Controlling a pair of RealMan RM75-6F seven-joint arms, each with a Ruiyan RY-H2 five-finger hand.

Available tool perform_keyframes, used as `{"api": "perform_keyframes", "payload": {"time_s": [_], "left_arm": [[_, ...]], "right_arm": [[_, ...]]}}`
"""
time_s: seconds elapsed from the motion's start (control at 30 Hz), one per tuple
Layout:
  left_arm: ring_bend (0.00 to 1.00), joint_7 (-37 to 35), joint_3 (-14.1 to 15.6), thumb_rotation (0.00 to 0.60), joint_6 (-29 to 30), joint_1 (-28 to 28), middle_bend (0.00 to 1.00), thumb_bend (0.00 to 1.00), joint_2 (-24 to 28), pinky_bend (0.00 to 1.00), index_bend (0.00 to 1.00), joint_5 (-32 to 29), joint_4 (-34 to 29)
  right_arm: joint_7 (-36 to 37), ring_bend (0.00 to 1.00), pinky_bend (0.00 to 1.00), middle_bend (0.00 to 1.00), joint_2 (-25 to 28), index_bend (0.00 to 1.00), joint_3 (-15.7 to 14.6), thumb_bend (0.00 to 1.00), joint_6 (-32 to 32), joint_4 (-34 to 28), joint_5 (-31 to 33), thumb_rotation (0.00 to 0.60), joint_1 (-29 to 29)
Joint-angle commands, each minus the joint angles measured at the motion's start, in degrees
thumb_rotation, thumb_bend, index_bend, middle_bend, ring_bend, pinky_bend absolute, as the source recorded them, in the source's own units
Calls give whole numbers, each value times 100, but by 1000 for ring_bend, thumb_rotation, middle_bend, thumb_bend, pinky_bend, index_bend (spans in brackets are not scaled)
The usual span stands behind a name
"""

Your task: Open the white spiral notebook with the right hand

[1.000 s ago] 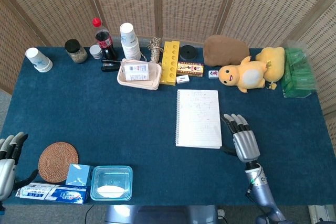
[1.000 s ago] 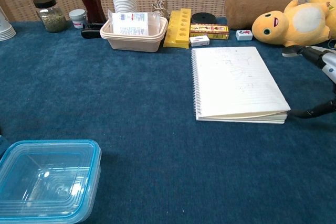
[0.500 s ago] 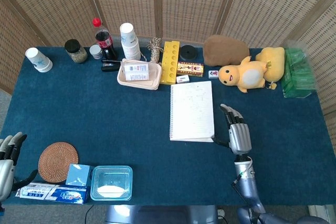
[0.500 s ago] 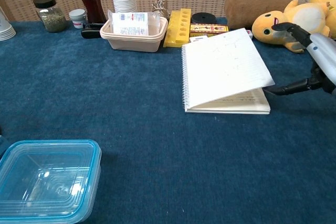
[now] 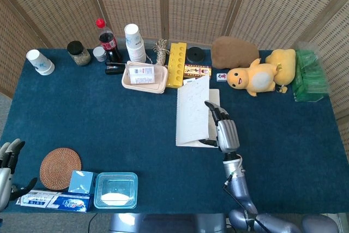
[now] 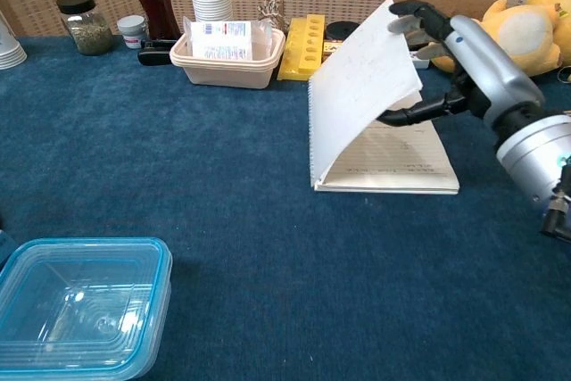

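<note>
The white spiral notebook (image 5: 192, 117) lies mid-table with its spiral along the left side. Its cover (image 6: 361, 86) stands lifted at a steep angle, and the lined page below (image 6: 393, 165) shows. My right hand (image 6: 471, 58) is to the right of the cover and under it. Its fingers (image 6: 412, 17) are spread against the cover's underside near the top edge, and the thumb reaches in beneath; in the head view this right hand (image 5: 226, 133) covers the notebook's right part. My left hand (image 5: 6, 165) hangs at the table's front left corner, fingers apart, holding nothing.
Behind the notebook stand a yellow block (image 5: 176, 65), a beige tray (image 5: 144, 76), a cola bottle (image 5: 108, 41), stacked cups (image 5: 134, 42) and a yellow plush toy (image 5: 255, 77). A clear blue-rimmed box (image 6: 80, 305), a round coaster (image 5: 60, 165) and a tissue pack (image 5: 54, 201) sit front left.
My right hand has moved left and up under the notebook's cover, raising it from flat to steeply tilted. The notebook slid a little left. The left hand has barely moved.
</note>
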Motion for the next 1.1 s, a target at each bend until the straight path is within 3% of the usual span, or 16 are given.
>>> {"api": "perform_keyframes", "payload": {"time_s": [0.03, 0.63, 1.1], "left_arm": [[22, -50, 4, 600, 9, 14, 65, 201, -7, 0, 99, -1, 42], [22, -373, 6, 600, -7, 36, 64, 200, -57, 0, 100, 17, 308], [22, -478, 65, 600, 62, 132, 65, 200, -11, 0, 103, 25, 396]], "right_arm": [[-365, 169, 210, 189, 138, 94, 98, 107, -377, -635, 151, 600, 227], [-1685, 142, 214, 162, 714, 52, 595, 103, -1226, -2724, 1021, 600, 768], [-2176, 139, 213, 148, 844, 36, 519, 103, -1260, -2966, 1384, 600, 930]]}}
